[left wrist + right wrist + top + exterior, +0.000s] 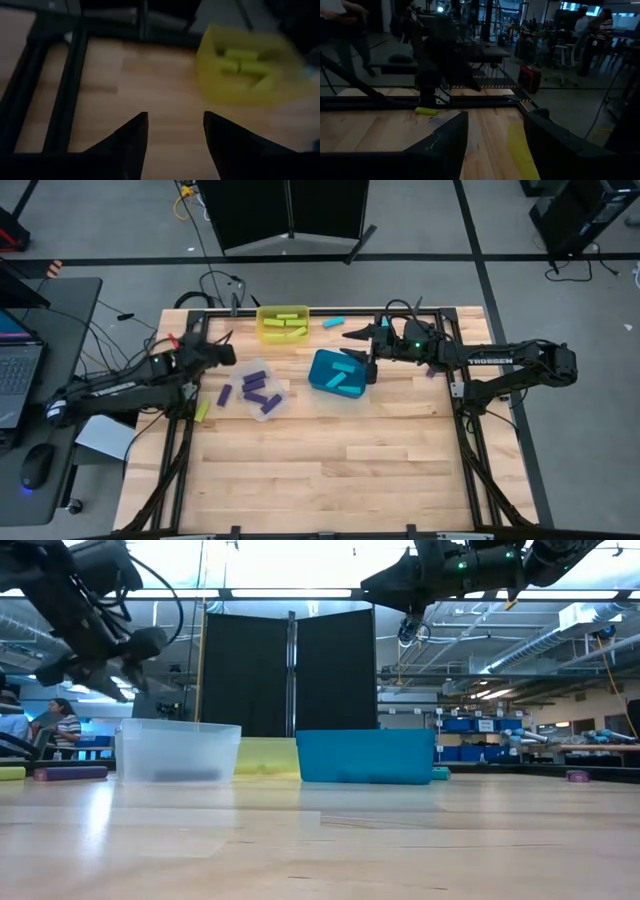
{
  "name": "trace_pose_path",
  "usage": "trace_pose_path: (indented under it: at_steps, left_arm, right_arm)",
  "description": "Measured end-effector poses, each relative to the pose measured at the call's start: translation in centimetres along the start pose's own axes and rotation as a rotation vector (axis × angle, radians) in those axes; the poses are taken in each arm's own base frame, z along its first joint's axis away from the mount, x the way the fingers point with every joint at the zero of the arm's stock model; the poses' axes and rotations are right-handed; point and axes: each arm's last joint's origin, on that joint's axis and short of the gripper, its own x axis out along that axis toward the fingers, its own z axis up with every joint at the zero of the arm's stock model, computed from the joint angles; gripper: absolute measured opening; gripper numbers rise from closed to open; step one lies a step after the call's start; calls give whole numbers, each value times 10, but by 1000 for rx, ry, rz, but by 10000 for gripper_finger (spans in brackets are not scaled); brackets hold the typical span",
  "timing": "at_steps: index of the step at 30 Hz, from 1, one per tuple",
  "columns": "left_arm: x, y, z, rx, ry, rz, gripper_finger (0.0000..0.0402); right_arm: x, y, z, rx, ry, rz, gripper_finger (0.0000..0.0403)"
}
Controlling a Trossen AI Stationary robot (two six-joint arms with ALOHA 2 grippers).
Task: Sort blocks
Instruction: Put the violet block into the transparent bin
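In the high view, the yellow bin (283,323) at upper centre holds four or five yellow-green blocks (285,319). The teal bin (340,372) at centre holds three cyan blocks (342,376). About five purple blocks (258,388) sit in and beside the clear bin (262,393), left of centre. Two cyan blocks lie loose on the counter (330,460), and one yellow-green block (202,410) at far left. The left hand (225,356) hangs empty, fingers spread, above the counter's left edge. The right hand (356,335), also spread and empty, hovers above the teal bin.
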Motion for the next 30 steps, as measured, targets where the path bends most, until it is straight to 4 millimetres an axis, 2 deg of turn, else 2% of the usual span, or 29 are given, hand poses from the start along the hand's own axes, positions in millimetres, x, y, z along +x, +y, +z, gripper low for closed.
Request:
trace_pose_path:
  at_steps: [9, 18, 24, 30]
  left_arm:
    - [-1, 12, -11, 69, 264, 58, 155]
    - [-24, 8, 7, 179, 428, 70, 133]
    - [-11, -3, -3, 247, 614, 119, 107]
    - [3, -12, -12, 322, 720, 185, 80]
  right_arm:
    - [0, 0, 0, -1, 0, -4, 204]
    - [0, 0, 0, -15, 0, -4, 204]
    - [0, 0, 0, -23, 0, -4, 204]
    - [0, 0, -1, -28, 11, -2, 204]
